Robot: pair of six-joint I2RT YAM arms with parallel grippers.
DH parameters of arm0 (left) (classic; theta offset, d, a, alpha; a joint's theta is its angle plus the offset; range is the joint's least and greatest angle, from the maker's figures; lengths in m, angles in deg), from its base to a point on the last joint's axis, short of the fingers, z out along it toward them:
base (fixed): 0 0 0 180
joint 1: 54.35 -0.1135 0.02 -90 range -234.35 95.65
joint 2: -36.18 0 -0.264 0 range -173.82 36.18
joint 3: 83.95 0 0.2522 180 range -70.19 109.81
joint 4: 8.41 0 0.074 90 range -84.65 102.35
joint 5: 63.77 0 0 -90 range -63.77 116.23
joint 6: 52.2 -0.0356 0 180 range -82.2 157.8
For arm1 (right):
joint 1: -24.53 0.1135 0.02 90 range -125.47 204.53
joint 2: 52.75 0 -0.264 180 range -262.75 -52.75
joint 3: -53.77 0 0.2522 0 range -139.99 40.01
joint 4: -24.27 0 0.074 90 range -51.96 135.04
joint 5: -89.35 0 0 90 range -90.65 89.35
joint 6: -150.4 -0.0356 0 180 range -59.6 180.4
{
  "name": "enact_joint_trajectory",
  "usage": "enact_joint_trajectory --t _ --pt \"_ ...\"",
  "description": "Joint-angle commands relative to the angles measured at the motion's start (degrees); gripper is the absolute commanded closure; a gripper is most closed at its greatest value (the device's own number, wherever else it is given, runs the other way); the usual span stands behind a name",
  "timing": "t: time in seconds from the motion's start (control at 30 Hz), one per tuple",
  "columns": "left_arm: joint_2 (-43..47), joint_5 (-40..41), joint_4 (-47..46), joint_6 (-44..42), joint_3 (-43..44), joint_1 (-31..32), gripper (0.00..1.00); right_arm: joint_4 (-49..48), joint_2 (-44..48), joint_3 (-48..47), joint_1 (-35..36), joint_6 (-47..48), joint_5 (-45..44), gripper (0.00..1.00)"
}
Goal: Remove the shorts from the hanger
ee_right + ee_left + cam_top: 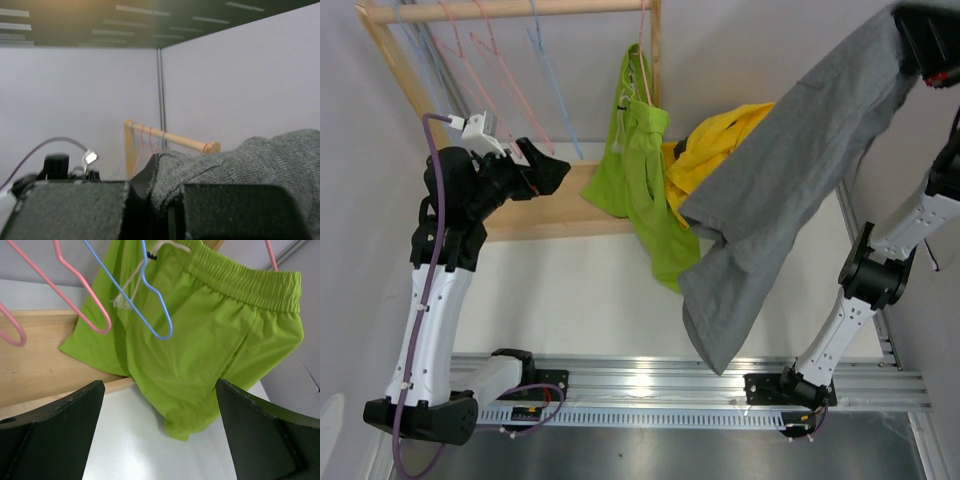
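From above, my right end effector (923, 40) holds the grey shorts (790, 180) high, off the rail (520, 10); at the left wrist, my left end effector (160, 385) is spread before the lime shorts (200, 340) on their hanger (270, 252), which I judge need sliding off next; the right wrist shows grey cloth pinched.

Lime shorts (640, 170) hung; yellow shorts (715, 145) heaped; grey shorts (790, 170) draped aloft.

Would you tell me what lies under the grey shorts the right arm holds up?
Yellow shorts poke out from under the grey shorts; their right part, and anything else beneath, is covered.
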Motion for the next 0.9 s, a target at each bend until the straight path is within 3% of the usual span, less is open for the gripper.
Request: enact_joint_trajectory --t 0.0,0.03,0.13,0.33,0.57,0.77,0.87 --pt "2.7 -3.1 -4.0 -2.0 -1.2 0.0 0.01 -0.1 1.8 -0.7 6.1 15.0 12.1 1.00" --pt "2.8 -3.0 -4.0 -2.6 -1.4 0.1 0.01 -1.1 1.4 -0.2 7.3 19.9 12.5 1.00" --pt "2.7 -2.2 -3.3 -3.4 -1.3 0.2 0.01 -19.1 1.8 6.7 12.2 35.2 14.1 1.00" --pt "3.1 -1.6 -3.8 -4.1 -3.8 1.4 0.01 -35.4 3.3 12.8 17.0 48.0 19.8 1.00" --pt "2.9 -1.5 -4.7 -5.1 -6.3 2.3 0.01 -49.3 5.9 22.2 15.5 52.1 17.2 1.00" --pt "3.9 -3.1 -5.9 -5.0 -9.6 2.5 0.01 -59.4 -1.2 23.5 14.9 51.6 16.2 1.00" --pt "5.0 -3.8 -6.7 -4.2 -11.0 2.7 0.01 -65.8 -4.9 23.2 18.5 50.6 12.5 1.00"
